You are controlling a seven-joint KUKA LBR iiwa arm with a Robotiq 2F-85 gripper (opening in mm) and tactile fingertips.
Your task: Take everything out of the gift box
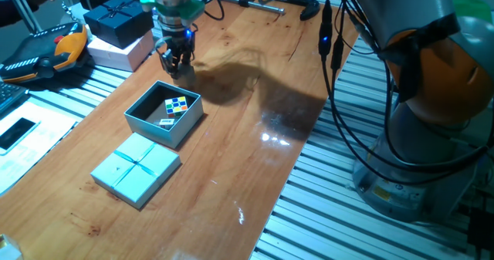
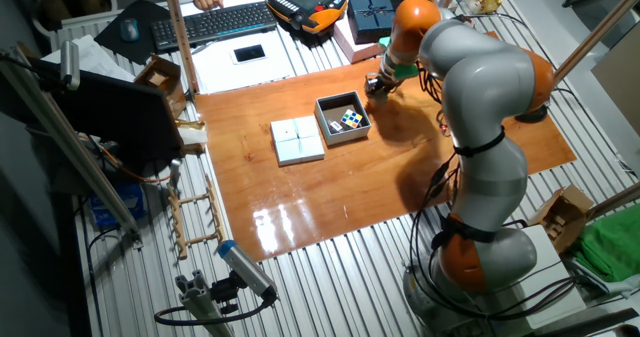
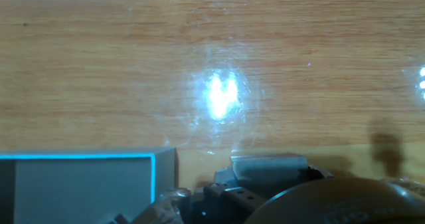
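Gift box [image 1: 164, 113] sits open mid-table, lid [image 1: 136, 168] flat beside it. Puzzle cube [image 1: 177, 106] and small pale item [image 1: 167, 122] inside, both yet to come out. Gripper [image 1: 176, 62] hangs low over bare wood just beyond box's far wall; jaws' state cannot tell, fingers too dark.

Risks you face: descending too close, fingers clip box wall and shove light cardboard; cube near wall leaves little finger room.

Open table [image 1: 255, 136] on arm's side of box; navy box [image 1: 118, 18] stacked near table's far corner.
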